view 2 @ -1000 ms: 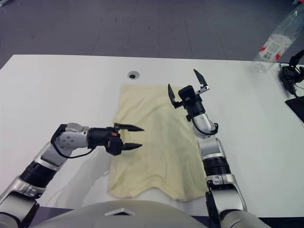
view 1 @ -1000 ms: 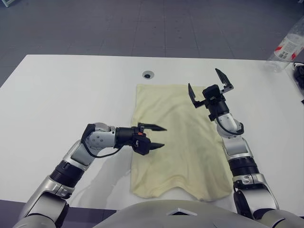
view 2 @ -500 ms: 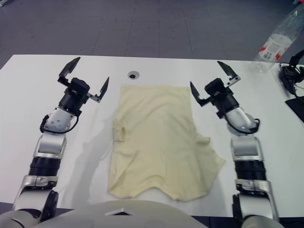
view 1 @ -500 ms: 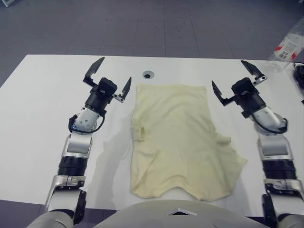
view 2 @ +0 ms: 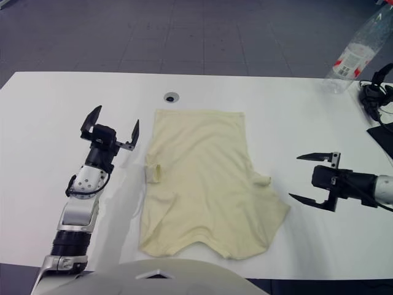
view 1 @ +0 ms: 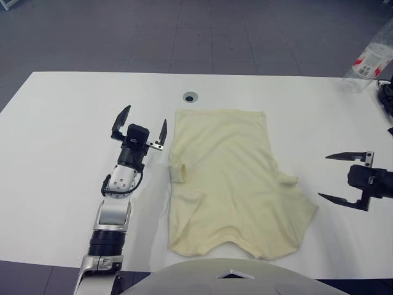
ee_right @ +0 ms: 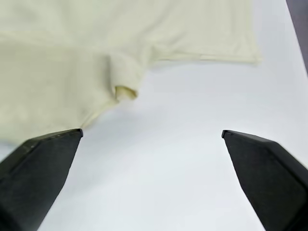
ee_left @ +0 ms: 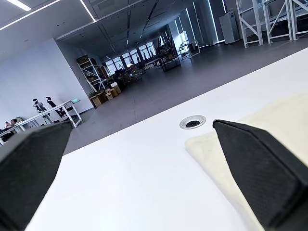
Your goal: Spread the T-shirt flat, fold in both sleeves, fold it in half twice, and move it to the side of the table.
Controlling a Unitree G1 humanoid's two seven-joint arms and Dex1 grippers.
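The pale yellow T-shirt (view 1: 230, 178) lies on the white table (view 1: 67, 123), its straight hem at the far side and the neckline near me. A small sleeve curl (view 1: 178, 172) shows at its left edge and another (ee_right: 125, 79) at its right edge. My left gripper (view 1: 146, 115) is open, pointing away from me, just left of the shirt's far left corner and apart from the cloth (ee_left: 269, 125). Right of the shirt, my right gripper (view 1: 323, 177) is open too, fingers pointing at the shirt's right edge, a short gap away.
A round cable hole (view 1: 191, 96) sits in the table just beyond the shirt. A plastic bottle (view 2: 353, 52) stands at the far right corner, with black cables (view 2: 374, 95) beside it. Bare table lies on both sides of the shirt.
Both grippers left the shirt and swung out to its sides. The left then drew back nearer me; the right dropped low to the shirt's right, pointing left. The shirt's right side now lies in full view.
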